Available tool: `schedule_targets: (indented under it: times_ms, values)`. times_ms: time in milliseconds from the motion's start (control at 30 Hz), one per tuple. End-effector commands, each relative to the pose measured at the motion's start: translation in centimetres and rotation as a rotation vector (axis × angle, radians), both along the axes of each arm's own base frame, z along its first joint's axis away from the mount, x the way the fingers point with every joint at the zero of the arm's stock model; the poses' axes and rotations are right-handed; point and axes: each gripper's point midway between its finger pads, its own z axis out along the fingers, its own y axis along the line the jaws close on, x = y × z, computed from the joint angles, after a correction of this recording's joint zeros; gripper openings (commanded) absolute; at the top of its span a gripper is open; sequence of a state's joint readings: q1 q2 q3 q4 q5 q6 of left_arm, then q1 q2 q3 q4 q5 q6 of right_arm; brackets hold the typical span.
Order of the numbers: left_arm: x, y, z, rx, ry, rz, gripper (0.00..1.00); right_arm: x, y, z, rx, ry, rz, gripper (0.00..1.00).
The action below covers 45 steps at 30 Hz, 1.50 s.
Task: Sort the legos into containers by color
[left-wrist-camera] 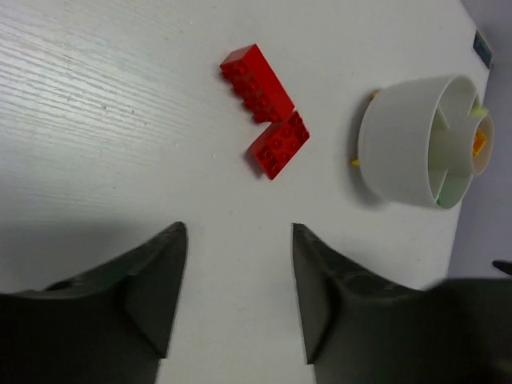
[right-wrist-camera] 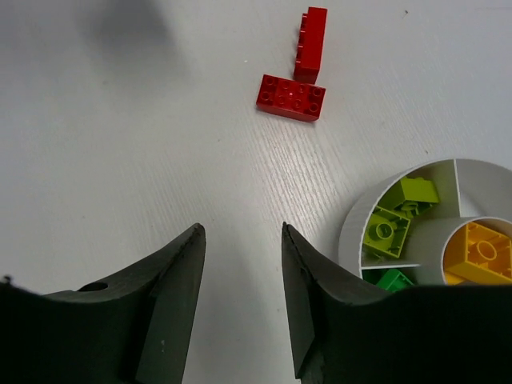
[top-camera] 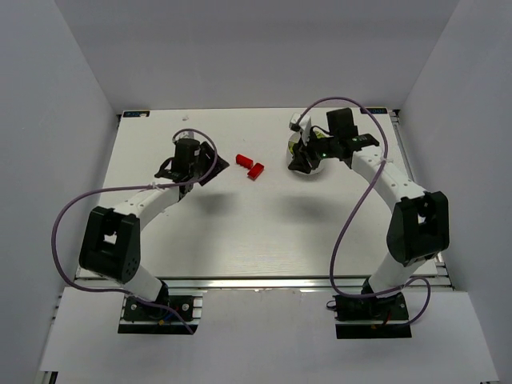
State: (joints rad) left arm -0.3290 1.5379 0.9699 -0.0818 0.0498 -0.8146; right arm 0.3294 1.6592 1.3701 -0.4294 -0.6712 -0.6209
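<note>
Two red legos, one lying on its side point(left-wrist-camera: 256, 80) and one studs-up point(left-wrist-camera: 278, 144), rest on the bench point(top-camera: 240, 232), touching at a corner so that their long axes meet roughly at a right angle. They lie between the two hands and outside the dish point(left-wrist-camera: 384, 136), just beside it. The left hand point(left-wrist-camera: 238, 232) hovers above the bench with its fingers apart and nothing between them. Both red bricks sit just ahead of its gap and run oblique to the line between its fingers, so a wrist turn appears needed before closing. The right hand point(right-wrist-camera: 240, 232), likewise parted and empty, hangs beside the dish rim, its arm bent inward over the far right of the bench. The left hand looks slightly the nearer to the red pair. Inside the dish, yellow-green bricks point(right-wrist-camera: 396, 216) fill one wedge, a green brick point(right-wrist-camera: 392, 280) another, and an orange brick point(right-wrist-camera: 480, 252) the centre.
</note>
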Motion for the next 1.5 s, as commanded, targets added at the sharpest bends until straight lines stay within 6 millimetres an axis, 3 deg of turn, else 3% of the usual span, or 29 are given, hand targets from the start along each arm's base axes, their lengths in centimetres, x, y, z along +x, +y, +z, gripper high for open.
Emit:
schedule_targets:
  times_ms: [0, 67, 100, 200, 333, 633, 700, 767, 867, 900, 933, 967, 1000, 1033, 1100, 1133, 1167, 1200, 1233, 1267, 1300, 1467]
  values:
    - [1.9, -0.3, 0.7, -0.082, 0.022, 0.08, 0.69, 2.1, 0.6, 2.6, 0.075, 0.067, -0.133, 0.49]
    - [2.9, -0.7, 0.8, -0.097, 0.059, 0.094, 0.76, 2.2, 0.7, 2.7, 0.079, 0.09, -0.138, 0.5]
    - [3.4, -1.0, -0.4, -0.096, 0.092, 0.096, 0.77, 2.2, 0.7, 2.9, 0.08, 0.089, -0.139, 0.5]
    - [5.0, -1.8, 0.0, -0.13, 0.102, 0.11, 0.8, 2.1, 0.4, 3.3, 0.081, 0.062, -0.151, 0.52]
    - [7.0, -2.5, -1.9, -0.121, 0.192, 0.142, 0.81, 1.3, -0.2, 3.2, 0.078, 0.024, -0.164, 0.56]
    - [8.6, -3.0, -2.7, -0.135, 0.205, 0.168, 0.77, 1.5, -0.1, 2.7, 0.09, 0.048, -0.19, 0.58]
    - [8.2, -2.6, -2.2, -0.133, 0.18, 0.176, 0.75, 2.0, 0.4, 3.3, 0.104, 0.048, -0.213, 0.58]
    - [8.0, -1.4, -1.5, -0.087, 0.136, 0.199, 0.71, 3.1, 0.4, 2.0, 0.042, 0.064, -0.274, 0.58]
    - [6.3, 1.1, 0.2, -0.01, 0.071, 0.225, 0.53, 4.3, 2.1, 2.0, -0.006, 0.081, -0.274, 0.56]
    - [5.9, 2.4, 2.5, -0.011, 0.011, 0.253, 0.48, 3.9, 2.8, 1.7, -0.021, 0.105, -0.257, 0.56]
    - [4.5, 3.3, 1.5, 0.007, 0.023, 0.259, 0.44, 4.5, 3.4, 2.1, -0.026, 0.092, -0.248, 0.56]
    - [3.9, 4.1, 1.8, 0.017, 0.005, 0.258, 0.4, 4.5, 4.1, 2.1, -0.036, 0.084, -0.238, 0.56]
    - [3.4, 5.0, 2.5, 0.016, -0.02, 0.271, 0.4, 4.1, 5.4, 2.0, -0.052, 0.075, -0.214, 0.57]
    - [2.6, 5.6, 4.7, 0.003, -0.074, 0.277, 0.4, 4.7, 5.9, 1.8, -0.076, 0.066, -0.223, 0.57]
    - [0.7, 6.9, 4.4, 0.029, -0.084, 0.287, 0.41, 4.5, 7.8, 1.6, -0.103, 0.06, -0.203, 0.58]
    - [-0.2, 7.5, 6.2, 0.025, -0.132, 0.301, 0.41, 4.6, 8.2, -0.6, -0.156, 0.107, -0.216, 0.58]
    - [-1.1, 7.9, 5.7, 0.041, -0.127, 0.301, 0.43, 5.3, 9.2, 1.0, -0.136, 0.093, -0.233, 0.59]
    - [-1.8, 8.2, 5.8, 0.048, -0.123, 0.307, 0.45, 5.2, 10.2, 0.5, -0.148, 0.109, -0.228, 0.59]
    - [-2.6, 8.6, 6.9, 0.045, -0.152, 0.316, 0.46, 5.8, 10.8, -0.3, -0.17, 0.131, -0.242, 0.6]
    - [-3.3, 8.9, 6.5, 0.052, -0.143, 0.315, 0.47, 5.9, 11.3, -0.8, -0.173, 0.148, -0.244, 0.6]
    - [-4.0, 9.0, 6.4, 0.058, -0.133, 0.314, 0.47, 6.3, 11.8, -2.6, -0.185, 0.192, -0.259, 0.6]
    - [-6.9, 9.7, 7.6, 0.029, -0.164, 0.321, 0.5, 7.7, 13.4, -5.0, -0.16, 0.21, -0.262, 0.58]
